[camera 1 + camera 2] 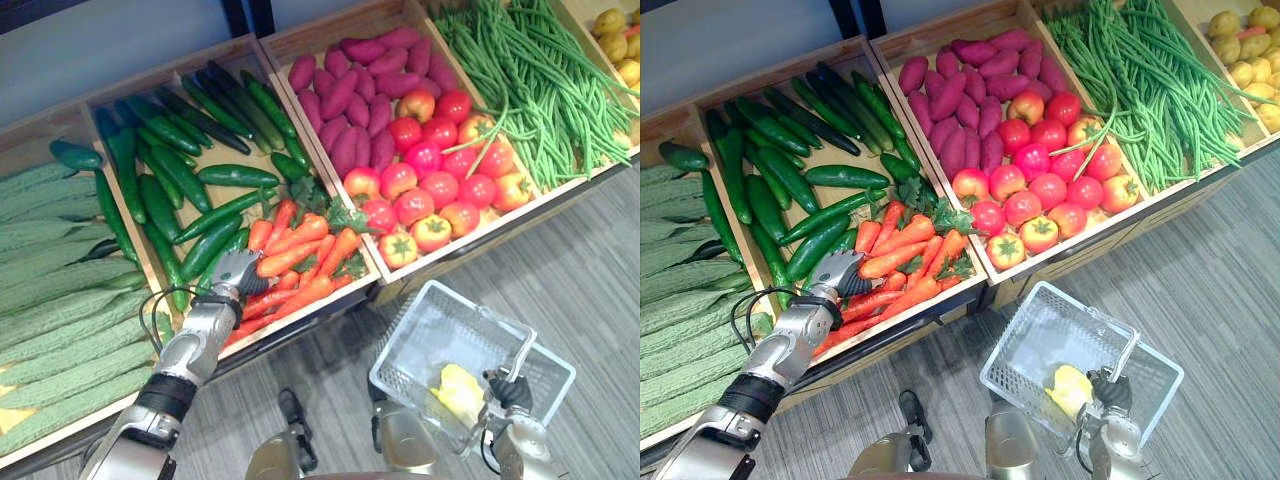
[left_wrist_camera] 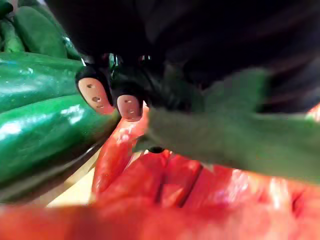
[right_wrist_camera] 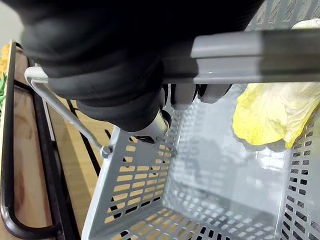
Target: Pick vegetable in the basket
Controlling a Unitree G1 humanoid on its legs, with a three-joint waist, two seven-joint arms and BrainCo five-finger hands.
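Carrots [image 1: 300, 250]: heaped at the near end of a wooden crate [image 1: 240, 155], beside the cucumbers [image 1: 180, 175], left of centre. The left hand [image 1: 235, 272] lies on the heap with its fingertips [image 2: 129, 105] against a carrot; whether they grip it cannot be told. Basket [image 1: 410, 345]: grey, near right, holding one yellow leafy vegetable [image 1: 458, 392], its handle [image 1: 520, 355] clasped by the curled fingers [image 3: 190, 95] of the right hand [image 1: 512, 392].

The left arm [image 1: 190, 345] is being stretched forward, the left hand [image 1: 238, 272] being held low, apparently palm down. The right hand [image 1: 510, 392] is being clenched around the basket handle [image 3: 250, 57].
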